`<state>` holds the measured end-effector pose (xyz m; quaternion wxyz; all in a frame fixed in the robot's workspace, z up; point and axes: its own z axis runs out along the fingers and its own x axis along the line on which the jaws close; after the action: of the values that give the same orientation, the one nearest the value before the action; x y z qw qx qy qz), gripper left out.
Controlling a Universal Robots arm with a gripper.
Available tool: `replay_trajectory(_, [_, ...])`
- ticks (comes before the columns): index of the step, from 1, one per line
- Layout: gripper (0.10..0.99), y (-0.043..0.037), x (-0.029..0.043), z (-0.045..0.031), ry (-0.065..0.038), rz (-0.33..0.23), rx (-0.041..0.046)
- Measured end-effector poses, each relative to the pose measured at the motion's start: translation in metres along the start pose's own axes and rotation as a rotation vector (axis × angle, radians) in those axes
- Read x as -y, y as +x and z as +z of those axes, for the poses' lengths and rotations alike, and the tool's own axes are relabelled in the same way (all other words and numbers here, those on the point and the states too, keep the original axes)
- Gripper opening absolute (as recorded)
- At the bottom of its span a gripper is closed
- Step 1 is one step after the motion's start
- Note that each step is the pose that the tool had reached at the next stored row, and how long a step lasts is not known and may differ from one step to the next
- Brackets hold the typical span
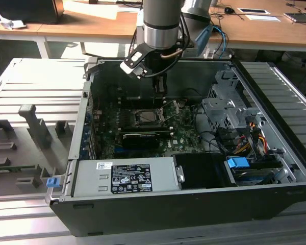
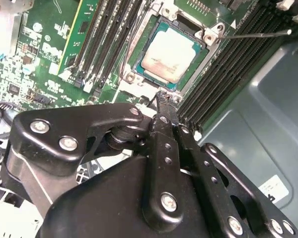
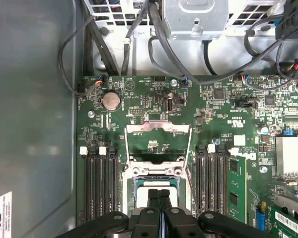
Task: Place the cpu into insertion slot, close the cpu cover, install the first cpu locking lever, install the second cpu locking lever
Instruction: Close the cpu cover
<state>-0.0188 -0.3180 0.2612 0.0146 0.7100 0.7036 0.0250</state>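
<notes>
The cpu [image 2: 168, 52], a pale silvery-beige square, lies flat in the insertion slot [image 1: 149, 117] on the green board. My gripper [image 2: 162, 99] hangs just above the slot's edge, black fingers shut together with nothing between them; it is also seen in the first wrist view [image 3: 159, 194] and the exterior view [image 1: 160, 92]. The cpu cover [image 3: 158, 141], a thin silvery frame with a cut-out middle, stands flipped open beyond the slot. A thin wire locking lever [image 2: 258, 34] sticks out sideways, unlatched.
Black memory slots [image 3: 102, 183] flank the socket on both sides. A grey labelled box [image 1: 125, 177] fills the case's front, a metal drive cage [image 1: 224, 109] and loose cables [image 1: 245, 138] sit toward the exterior view's right. The case walls [image 1: 86, 117] enclose the board.
</notes>
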Motion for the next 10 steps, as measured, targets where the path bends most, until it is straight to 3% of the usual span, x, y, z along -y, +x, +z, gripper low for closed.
replay_trajectory(2, [0.106, 0.0, -0.0067, 0.0002, 0.002, 0.0, 0.0001])
replay_trajectory(4, [0.106, 0.0001, -0.0178, 0.0008, 0.002, 0.0, 0.0])
replay_trajectory(10, [0.106, 0.0003, -0.0305, 0.0015, 0.002, 0.0, 0.0001])
